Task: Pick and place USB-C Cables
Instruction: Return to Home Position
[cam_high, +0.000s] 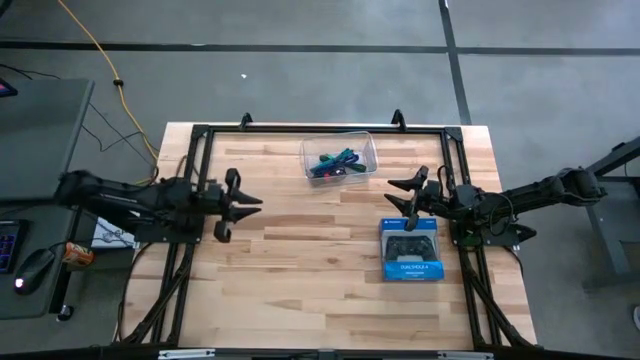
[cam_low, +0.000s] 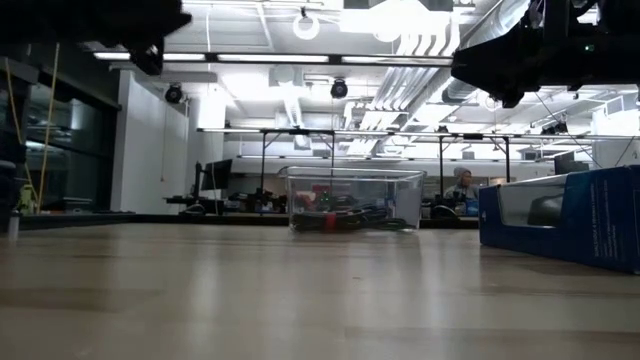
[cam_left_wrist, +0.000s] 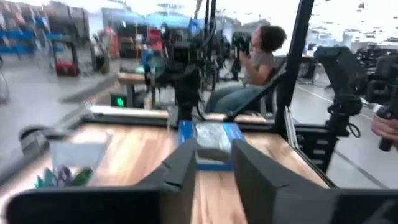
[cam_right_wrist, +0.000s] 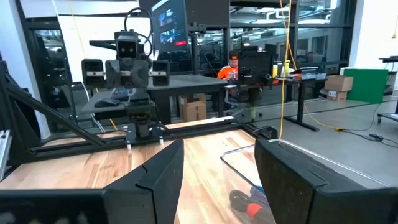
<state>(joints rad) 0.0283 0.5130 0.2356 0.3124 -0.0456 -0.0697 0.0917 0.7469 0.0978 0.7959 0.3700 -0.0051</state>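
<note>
Noting the USB-C Cables (cam_high: 333, 162) first: every one we can find lies inside the clear tub (cam_high: 370, 150), which sits at 12 o'clock on the bench (cam_high: 300, 260), close to the far edge. From above we read cyan, green, a dark strand and a spot of red in one tangle. No cable shows loose on the wood.

Left gripper (cam_high: 240, 204) hangs at 9 o'clock, raised off the bench, fingers nearly shut and holding nothing; its wrist view shows a narrow gap between them. Right gripper (cam_high: 400, 197) hangs at 3 o'clock, fingers spread and likewise empty, near the tub's 4 o'clock corner. Blue box (cam_high: 411, 250) lies at 4 o'clock, on the 6 o'clock side of the right gripper, apart from the tub.

Handling, as we judge it: these bundles are light, soft and limp, with a slick jacket. Pinched at one end they would sag and swing, and a plug could slip free. The best hold is across the middle of the coil, where the strands double up. Piled as they are, lifting one may drag a neighbour.

Hard to make out: we cannot count four separate bundles, since they overlap. In the low view only a red patch and dark loops show through the tub wall. From the left wrist the tub is a pale shape with coloured flecks. The right wrist view hides part of the tub behind a finger. The low view cuts both arms off at its top edge. A person (cam_left_wrist: 258, 56) sits in the room beyond, away from the bench.
</note>
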